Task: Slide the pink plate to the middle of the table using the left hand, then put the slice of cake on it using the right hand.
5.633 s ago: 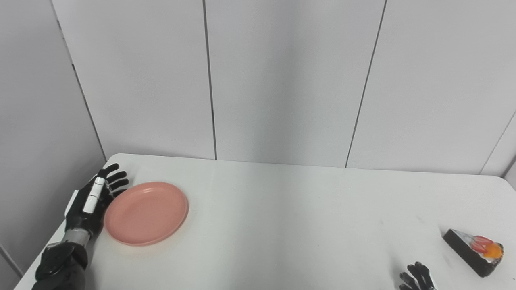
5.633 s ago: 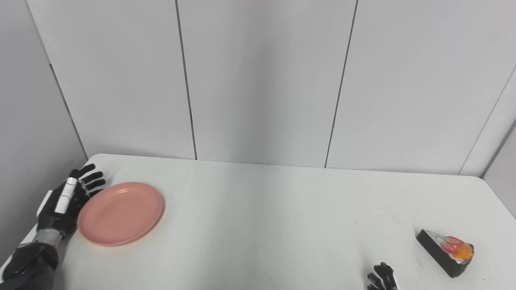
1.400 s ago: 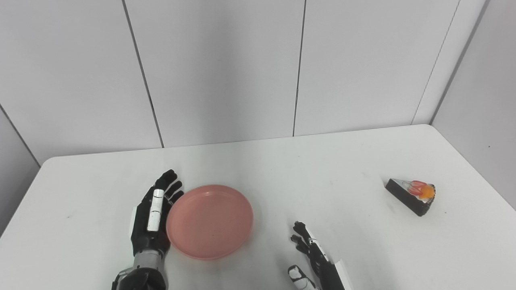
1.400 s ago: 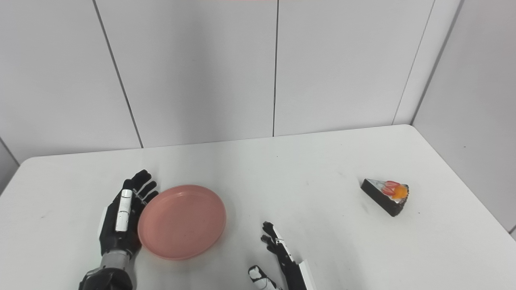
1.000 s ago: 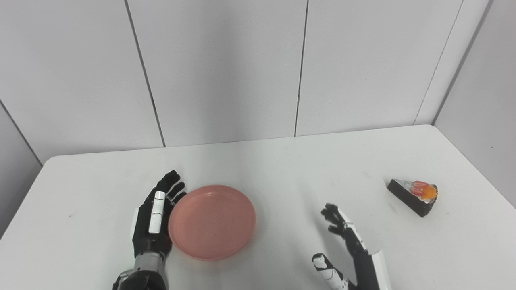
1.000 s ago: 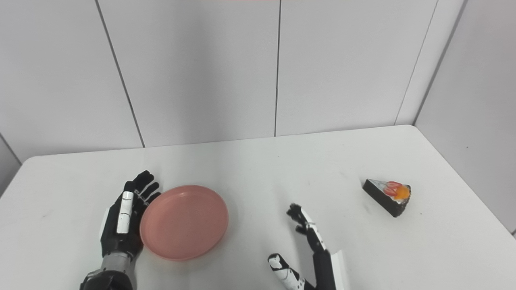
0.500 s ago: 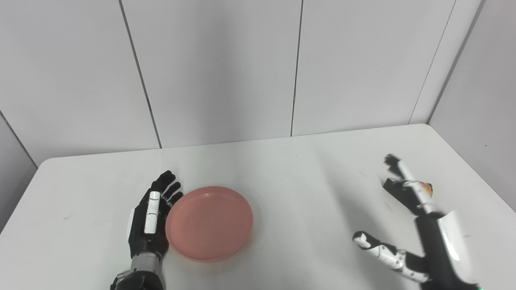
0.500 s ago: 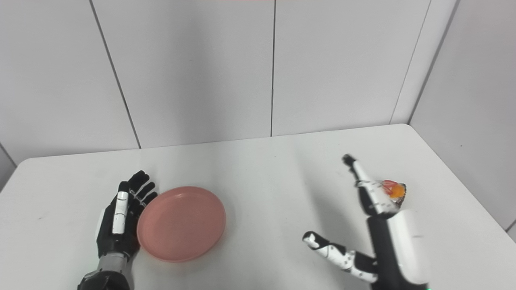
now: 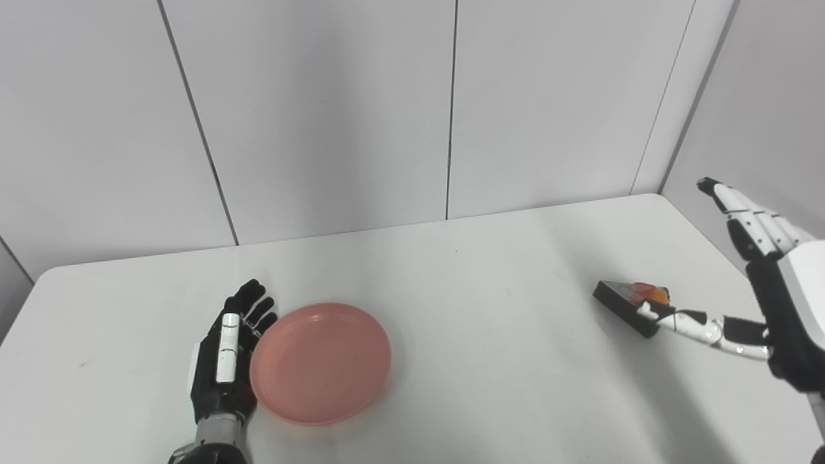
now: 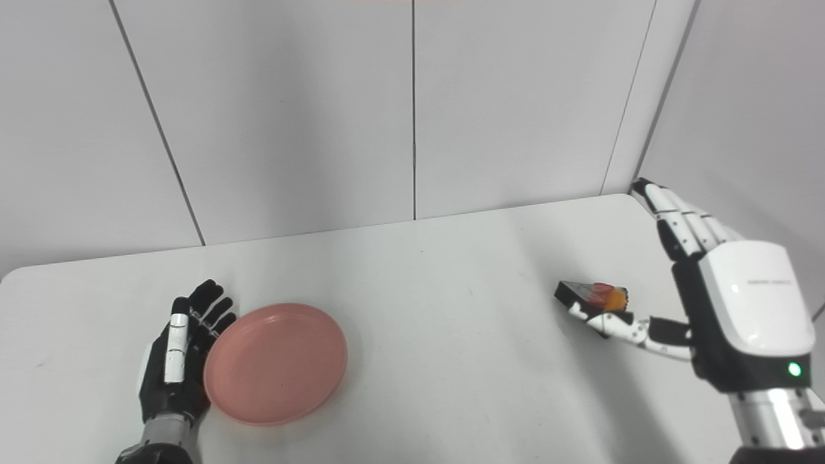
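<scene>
The dark wedge-shaped slice of cake with red and orange topping (image 10: 591, 298) is lying on the white desk (image 10: 451, 309), long axis running left to right. It is being flanked by the white right hand (image 10: 683, 283), fingers spread and empty: thumb at the near side, fingers raised beyond. The round pink plastic plate (image 10: 276, 363) is sitting left of centre, touched by the open black left hand (image 10: 174, 361).

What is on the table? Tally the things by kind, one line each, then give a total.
Plate: 1, pink, empty
Cake slice: 1, dark, with red and orange topping
Total: 2

Both stand on the table. The left hand lies open beside the plate; the right hand is open around the cake slice, not gripping it.
</scene>
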